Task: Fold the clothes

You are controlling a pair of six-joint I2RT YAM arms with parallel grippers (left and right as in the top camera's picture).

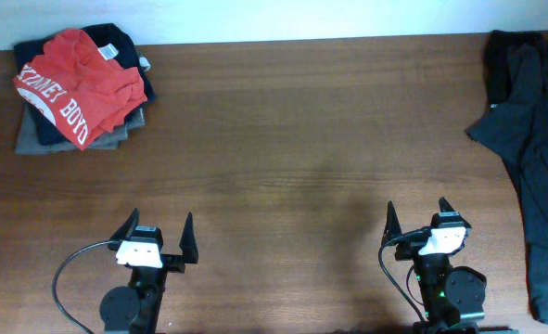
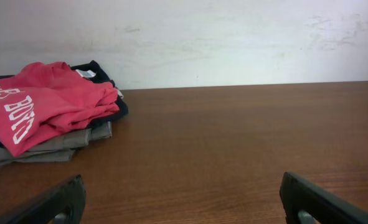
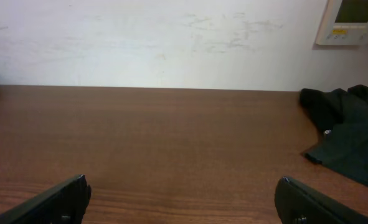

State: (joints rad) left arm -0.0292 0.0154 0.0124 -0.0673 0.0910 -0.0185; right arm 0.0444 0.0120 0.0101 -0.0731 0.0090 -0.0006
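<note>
**Both grippers empty; loose dark garment at table edge is the risk**

Near: left gripper [image 1: 160, 224] at 7 o'clock and right gripper [image 1: 417, 211] at 5 o'clock, jaws spread wide, nothing between them. Bare wooden table [image 1: 292, 139] ahead of both.

Mid: crumpled dark grey-green garment [image 1: 538, 158] at 3 o'clock, unfolded, lying along the table's right edge. Prob. the next item.

Risks:
- Pull toward the edge could slide it off the table.
- Dark cloth, creased layers: hem hard to find, so a pinch may catch 2 layers or bunch it.

Far: stack at 10 o'clock, red T-shirt [image 1: 79, 79] loose on top of darker folded items [image 1: 32, 134]. A careless sweep could topple it.

Writing: white "BOYD" on the red shirt; the word before it is creased, approx. ending "NEY". White neck label [image 1: 107, 52] and wall panel [image 3: 352, 18]: too small to read.
</note>
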